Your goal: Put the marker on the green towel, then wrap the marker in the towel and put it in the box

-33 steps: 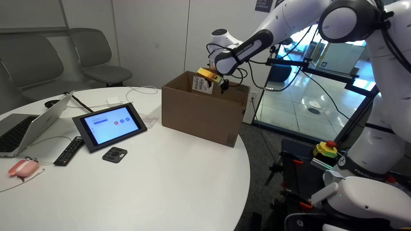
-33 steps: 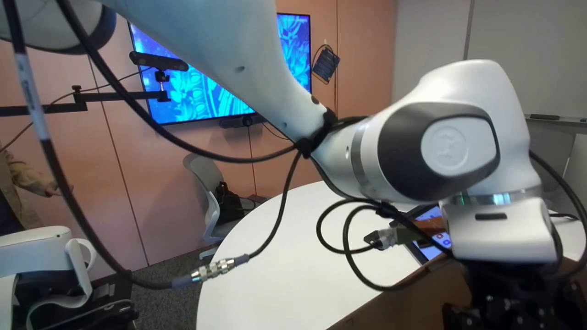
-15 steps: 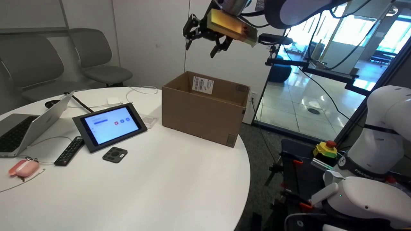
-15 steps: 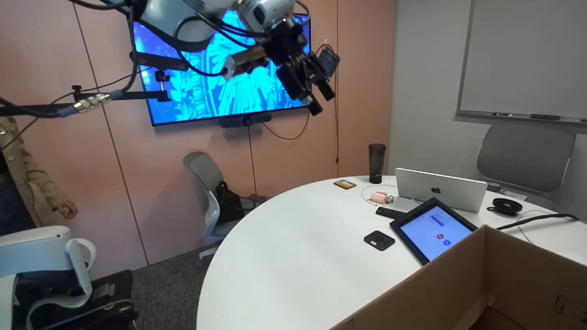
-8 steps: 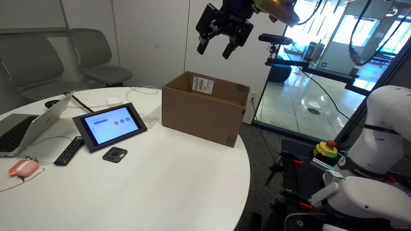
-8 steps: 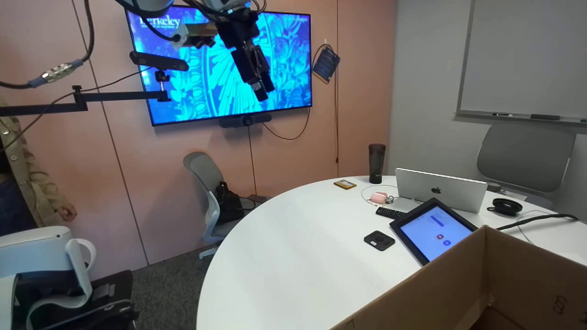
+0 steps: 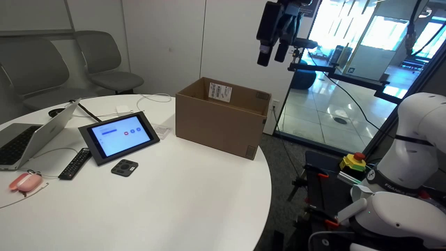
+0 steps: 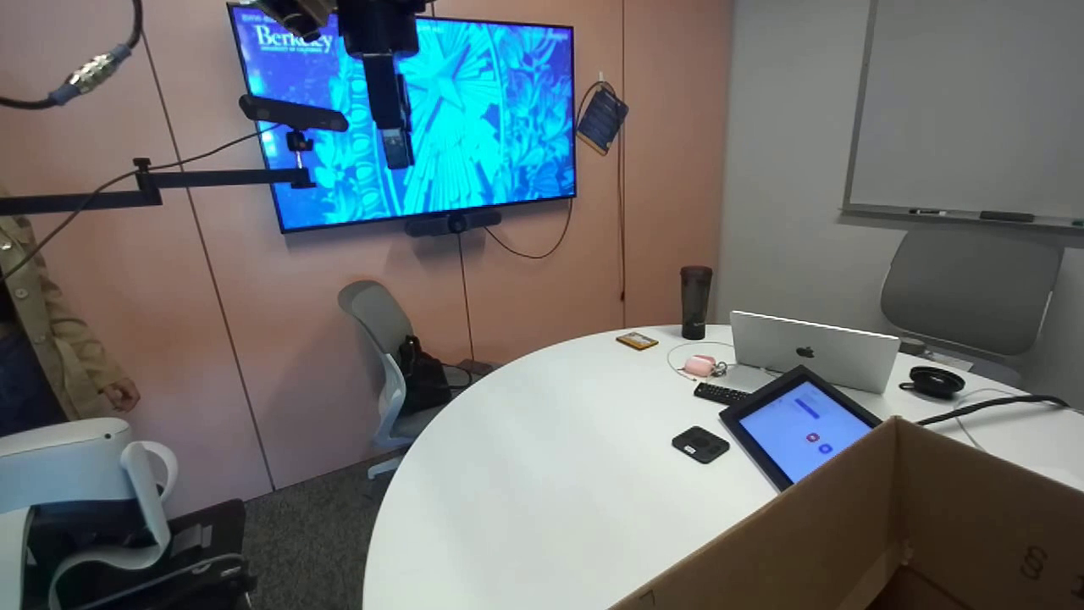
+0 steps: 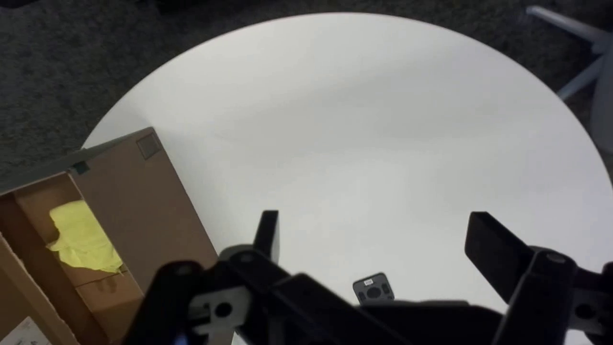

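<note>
Exterior view: parted jaws have lifted clear of the box (image 7: 219,127).

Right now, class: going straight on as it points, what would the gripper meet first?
Most likely the round white tabletop, which shows between the tips of the open gripper in the wrist view. Depth is unclear, and the dark button pad lies near that line.
</note>
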You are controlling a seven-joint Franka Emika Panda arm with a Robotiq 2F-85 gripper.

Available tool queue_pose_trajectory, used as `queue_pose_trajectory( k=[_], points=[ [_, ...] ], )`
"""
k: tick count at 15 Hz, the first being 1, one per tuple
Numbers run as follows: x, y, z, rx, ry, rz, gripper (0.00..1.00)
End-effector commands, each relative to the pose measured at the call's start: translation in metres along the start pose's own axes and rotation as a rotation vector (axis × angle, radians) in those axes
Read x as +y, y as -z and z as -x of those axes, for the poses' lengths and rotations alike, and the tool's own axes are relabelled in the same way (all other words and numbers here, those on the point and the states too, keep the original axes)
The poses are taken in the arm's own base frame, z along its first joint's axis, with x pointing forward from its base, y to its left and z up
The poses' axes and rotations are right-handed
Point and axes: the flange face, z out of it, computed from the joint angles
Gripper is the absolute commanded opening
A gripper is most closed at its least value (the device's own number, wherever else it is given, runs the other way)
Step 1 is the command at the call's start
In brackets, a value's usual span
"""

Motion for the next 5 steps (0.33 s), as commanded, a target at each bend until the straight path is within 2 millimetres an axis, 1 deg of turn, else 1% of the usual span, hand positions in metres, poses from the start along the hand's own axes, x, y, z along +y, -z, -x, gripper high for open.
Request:
queue_pose_trajectory(
  k=[1,5],
  points=[
    [0.0007,0.0026,0.0014,-0.014,0.019,0.011,1.00],
    [0.0009,0.0045,0.0032,-0.024,0.041,0.020,1.00]
  ],
)
